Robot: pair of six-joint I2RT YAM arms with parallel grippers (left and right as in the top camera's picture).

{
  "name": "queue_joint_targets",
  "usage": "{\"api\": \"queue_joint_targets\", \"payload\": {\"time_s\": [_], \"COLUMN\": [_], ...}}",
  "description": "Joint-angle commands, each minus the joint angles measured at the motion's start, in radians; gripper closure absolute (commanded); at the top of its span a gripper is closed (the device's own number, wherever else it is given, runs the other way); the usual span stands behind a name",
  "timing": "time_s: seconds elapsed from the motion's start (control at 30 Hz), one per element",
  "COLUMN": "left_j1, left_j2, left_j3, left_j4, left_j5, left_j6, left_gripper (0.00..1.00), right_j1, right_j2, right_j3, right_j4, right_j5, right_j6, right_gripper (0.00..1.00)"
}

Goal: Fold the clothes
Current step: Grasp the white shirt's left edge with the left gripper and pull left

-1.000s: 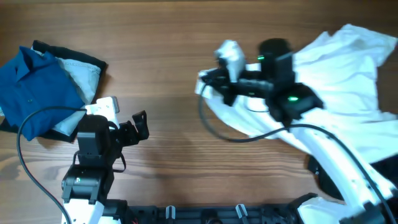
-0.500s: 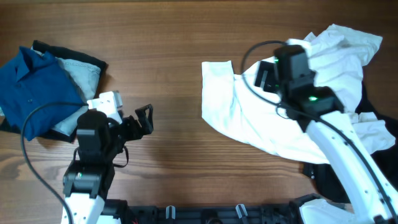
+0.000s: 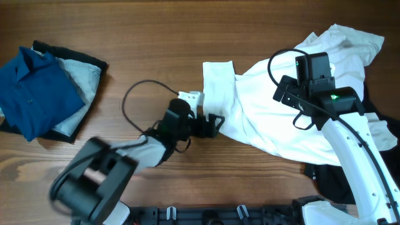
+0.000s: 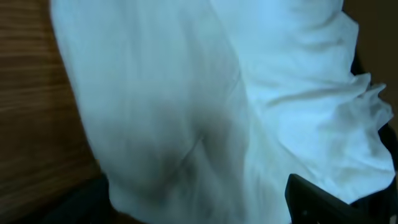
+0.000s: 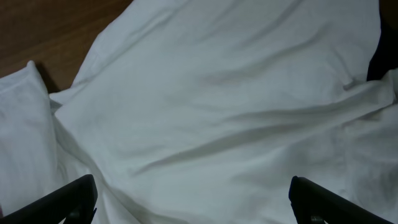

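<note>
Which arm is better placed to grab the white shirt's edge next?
Probably left: the left gripper sits at the edge of the white T-shirt, jaws open; the right gripper hangs above its middle.

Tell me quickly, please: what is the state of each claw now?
Left claw: open, fingers wide over the edge of the white T-shirt, not closed on it.
Right claw: open, above the white T-shirt, holding nothing.

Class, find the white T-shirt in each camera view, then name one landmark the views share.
Overhead: the white T-shirt lies crumpled right of centre.
Left wrist: the T-shirt fills most of the frame.
Right wrist: the T-shirt fills nearly everything.
Shared landmark: the brown wooden table bordering the shirt's edge.
</note>
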Motion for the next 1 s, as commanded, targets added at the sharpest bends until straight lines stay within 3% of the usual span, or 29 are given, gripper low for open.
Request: {"api": "queue_joint_targets", "payload": {"time_s": [0.0, 0.03, 0.07, 0.13, 0.3, 0.37, 0.5, 0.53, 0.6, 0.63, 0.67, 0.7, 0.87, 0.97], "left_j1": [-0.038, -0.041, -0.04, -0.035, 0.031, 0.121, 0.376, 0.453, 0.608, 0.655, 0.69, 0.703, 0.65, 0.493], "left_j2": [0.143, 0.163, 0.169, 0.165, 0.064, -0.039, -0.235, -0.262, -0.272, -0.267, -0.265, -0.265, -0.265, -0.265], "left_j3": [0.043, 0.058, 0.068, 0.089, 0.1, 0.1, 0.1, 0.1, 0.1, 0.1, 0.1, 0.1, 0.1, 0.097], "left_j4": [0.038, 0.039, 0.039, 0.061, 0.055, 0.008, -0.074, -0.1, -0.154, -0.193, -0.248, -0.303, -0.533, -0.622], "left_j5": [0.005, 0.005, 0.004, 0.001, 0.0, -0.003, -0.1, -0.166, -0.158, -0.118, -0.055, -0.02, 0.134, 0.158], "left_j6": [-0.003, -0.003, -0.003, -0.003, 0.001, 0.0, 0.005, 0.004, -0.01, -0.023, -0.029, -0.029, -0.031, -0.08], "left_gripper": [0.17, 0.26, 0.44, 0.96, 0.96, 0.96, 0.96, 0.96, 0.96, 0.9, 0.48, 0.0, 0.0, 0.0], "right_j1": [-0.002, -0.002, -0.002, -0.002, -0.002, -0.002, -0.006, -0.006, -0.006, -0.006, -0.006, -0.006, -0.006, -0.006], "right_j2": [-0.008, -0.008, -0.008, -0.008, -0.008, -0.008, -0.007, -0.007, -0.007, -0.007, -0.007, -0.007, -0.002, -0.002], "right_j3": [0.004, 0.004, 0.004, 0.004, 0.004, 0.004, 0.004, 0.004, 0.004, 0.004, 0.004, 0.004, 0.004, 0.004], "right_j4": [0.002, 0.002, 0.002, 0.002, 0.002, 0.003, 0.005, 0.008, 0.013, 0.013, 0.013, 0.013, 0.01, 0.01], "right_j5": [-0.023, -0.028, -0.027, -0.027, -0.027, -0.024, -0.019, -0.019, -0.019, -0.02, -0.019, -0.02, -0.019, -0.02], "right_j6": [0.013, 0.013, 0.013, 0.013, 0.011, 0.012, 0.011, 0.012, 0.011, 0.01, 0.009, 0.0, -0.019, -0.018], "right_gripper": [0.0, 0.0, 0.0, 0.0, 0.0, 0.0, 0.0, 0.0, 0.0, 0.0, 0.0, 0.0, 0.0, 0.0]}}
